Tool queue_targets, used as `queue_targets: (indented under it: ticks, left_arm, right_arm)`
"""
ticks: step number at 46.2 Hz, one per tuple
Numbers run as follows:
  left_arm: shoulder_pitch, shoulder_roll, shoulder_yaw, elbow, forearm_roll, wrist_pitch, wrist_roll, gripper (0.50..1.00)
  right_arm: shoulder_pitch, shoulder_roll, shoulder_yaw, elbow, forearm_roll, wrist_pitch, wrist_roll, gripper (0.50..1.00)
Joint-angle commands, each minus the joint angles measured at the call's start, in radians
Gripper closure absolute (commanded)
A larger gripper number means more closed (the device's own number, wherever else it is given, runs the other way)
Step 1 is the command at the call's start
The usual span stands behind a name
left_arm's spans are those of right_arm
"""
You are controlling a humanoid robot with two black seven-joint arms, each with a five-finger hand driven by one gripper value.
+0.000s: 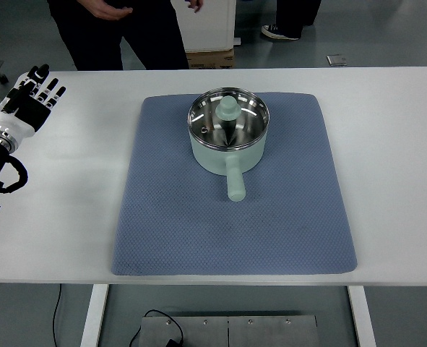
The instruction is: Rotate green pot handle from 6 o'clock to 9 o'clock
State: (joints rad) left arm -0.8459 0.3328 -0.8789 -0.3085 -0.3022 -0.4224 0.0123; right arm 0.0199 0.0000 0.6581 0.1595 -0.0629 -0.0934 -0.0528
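A pale green pot (pixel 227 148) with a glass lid and a green knob (pixel 229 107) stands on the upper middle of a blue-grey mat (pixel 170 217). Its handle (pixel 235 181) points straight toward the near edge, at 6 o'clock. My left hand (pixel 31 95) rests far off at the table's left side, fingers spread and holding nothing. It is well apart from the pot. The right arm does not show.
The mat lies on a white table (pixel 394 181). A person in dark clothes (pixel 119 32) stands behind the far edge, with a cardboard box (pixel 209 58) on the floor beside them. A cable (pixel 11 177) loops at my left wrist.
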Motion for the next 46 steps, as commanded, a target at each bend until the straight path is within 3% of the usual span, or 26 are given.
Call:
queue_targets:
  ticks: [1, 29, 46]
  left_arm:
    - [-0.001, 0.002, 0.002, 0.0, 0.003, 0.002, 0.0, 0.5]
    - [-0.002, 0.011, 0.003, -0.001, 0.005, 0.022, 0.0, 0.5]
    - [-0.177, 0.011, 0.043, -0.096, 0.202, 0.024, 0.002, 0.5]
  right_arm:
    - [0.0, 0.0, 0.0, 0.0, 0.0, 0.0, -0.001, 0.5]
    - [0.0, 0.0, 0.0, 0.0, 0.0, 0.0, 0.001, 0.5]
    - [0.0, 0.0, 0.0, 0.0, 0.0, 0.0, -0.001, 0.5]
